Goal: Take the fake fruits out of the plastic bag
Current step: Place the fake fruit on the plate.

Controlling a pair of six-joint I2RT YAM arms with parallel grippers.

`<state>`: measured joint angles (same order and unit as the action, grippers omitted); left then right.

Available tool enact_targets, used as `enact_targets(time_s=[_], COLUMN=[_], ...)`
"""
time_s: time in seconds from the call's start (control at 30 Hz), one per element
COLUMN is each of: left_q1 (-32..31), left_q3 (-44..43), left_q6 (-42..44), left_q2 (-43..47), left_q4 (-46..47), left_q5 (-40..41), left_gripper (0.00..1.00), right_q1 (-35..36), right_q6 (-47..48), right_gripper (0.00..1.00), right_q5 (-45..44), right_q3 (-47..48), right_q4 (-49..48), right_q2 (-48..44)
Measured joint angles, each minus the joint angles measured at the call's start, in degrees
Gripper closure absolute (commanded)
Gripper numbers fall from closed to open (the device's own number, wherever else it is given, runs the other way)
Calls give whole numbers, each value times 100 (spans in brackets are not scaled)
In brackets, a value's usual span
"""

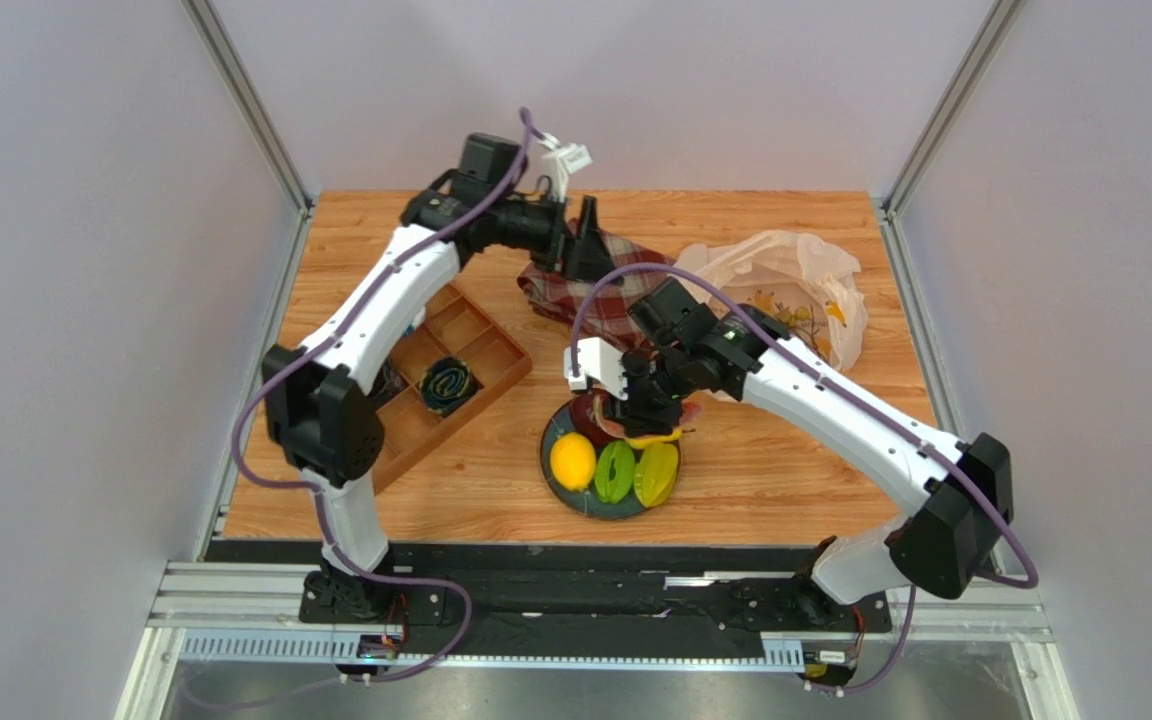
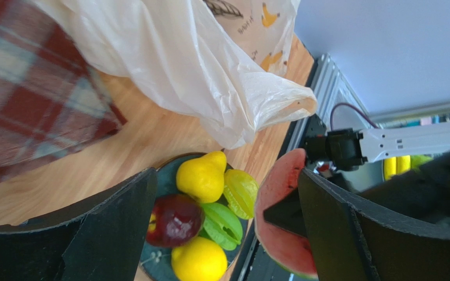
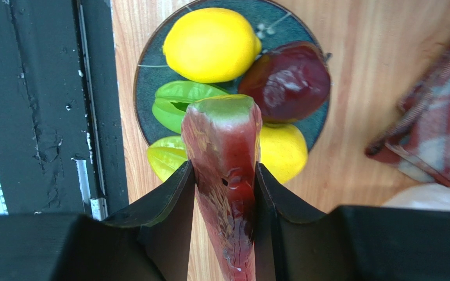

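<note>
Plastic fruits mostly out: lemon (image 3: 211, 44), dark red fruit (image 3: 286, 82) and green pieces (image 3: 177, 102) lie on the plate (image 3: 145, 76) by the worktop's near edge. Right gripper (image 3: 224, 170) is clamped on the watermelon slice (image 3: 221, 134), above that plate, not yet released. Left gripper (image 1: 585, 248) hangs spread, empty, near the far edge. Plastic bag (image 1: 778, 285) slumps crumpled at the far right corner; remaining contents cannot be told.

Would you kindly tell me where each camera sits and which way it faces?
Top external: above the table's near side, looking down; left arm and right arm show.
Left wrist: beside the plaid cloth, facing the plastic bag and plate; its open jaws show.
Right wrist: straight above the plate, looking down; its jaws shut on the watermelon slice.
Shared: both wrist views show the plate and the slice.
</note>
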<state>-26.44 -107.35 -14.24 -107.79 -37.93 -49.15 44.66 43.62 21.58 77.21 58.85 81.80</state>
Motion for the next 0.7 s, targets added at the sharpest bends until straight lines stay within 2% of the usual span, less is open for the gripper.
enact_targets(time_s=[0.2, 0.3, 0.57, 0.7], left_q1=[754, 925, 984, 1040], left_q3=[350, 577, 1019, 1113], left_q6=[-44, -26, 131, 153], left_q2=[1178, 1569, 1779, 1838], left_q4=[107, 153, 59, -2], left_q5=[103, 111, 192, 188], left_gripper=[4, 5, 5, 5], right_q1=[175, 343, 1226, 1281], right_q6=[-20, -125, -1213, -1438], right_gripper=[74, 75, 73, 72], right_q5=[212, 236, -227, -365], right_q3=[-4, -48, -669, -590], right_q4=[2, -63, -774, -892], right_q2=[529, 678, 671, 761])
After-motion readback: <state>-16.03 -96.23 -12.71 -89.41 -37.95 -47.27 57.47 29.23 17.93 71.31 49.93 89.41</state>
